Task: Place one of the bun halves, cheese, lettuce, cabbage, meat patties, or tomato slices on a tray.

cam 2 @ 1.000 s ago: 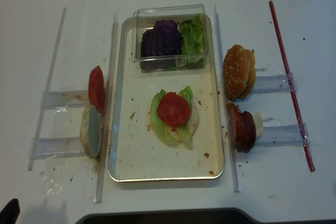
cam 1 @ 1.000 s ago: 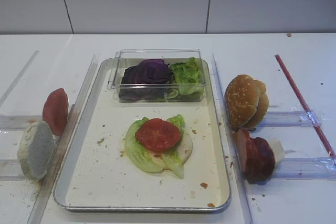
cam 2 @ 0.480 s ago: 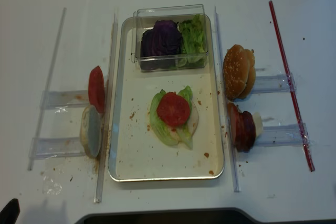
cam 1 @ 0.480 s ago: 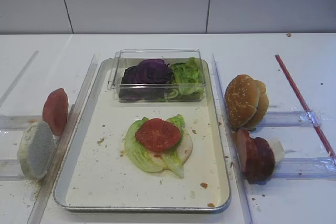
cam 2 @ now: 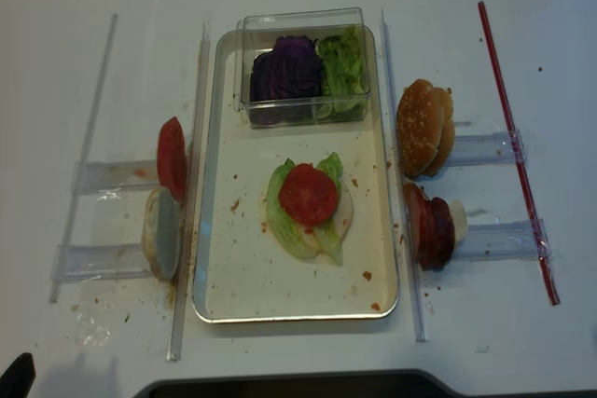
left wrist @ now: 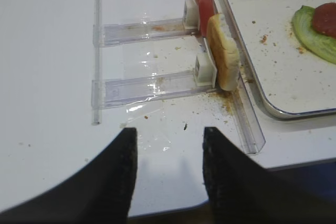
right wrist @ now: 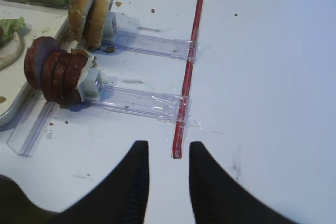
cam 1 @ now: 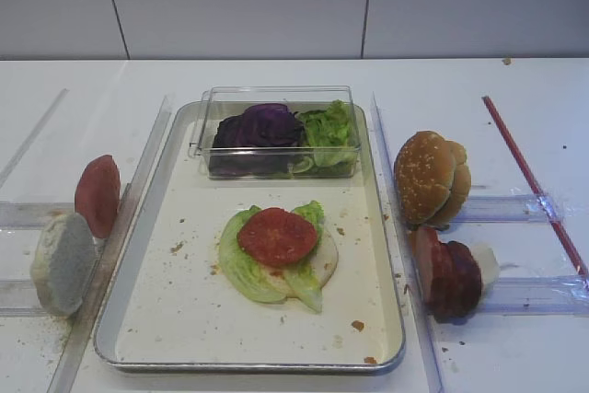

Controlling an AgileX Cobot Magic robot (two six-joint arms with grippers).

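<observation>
Nothing altered against the preceding views. Tomato slice [cam 1: 277, 236] lying on lettuce [cam 1: 241, 267] mid tray [cam 1: 147, 319]; second slice [cam 1: 97, 195] racked on bench, left. Meat patties [right wrist: 55, 76] and bun halves [cam 1: 430, 178] racked right. Left pincer [left wrist: 169, 174] parted, empty, above bench; right pincer [right wrist: 168, 179] logged closed, gap showing, empty. Judged: placement complete, arms parked.

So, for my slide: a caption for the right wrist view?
Patties and buns racked beside the tray.
</observation>
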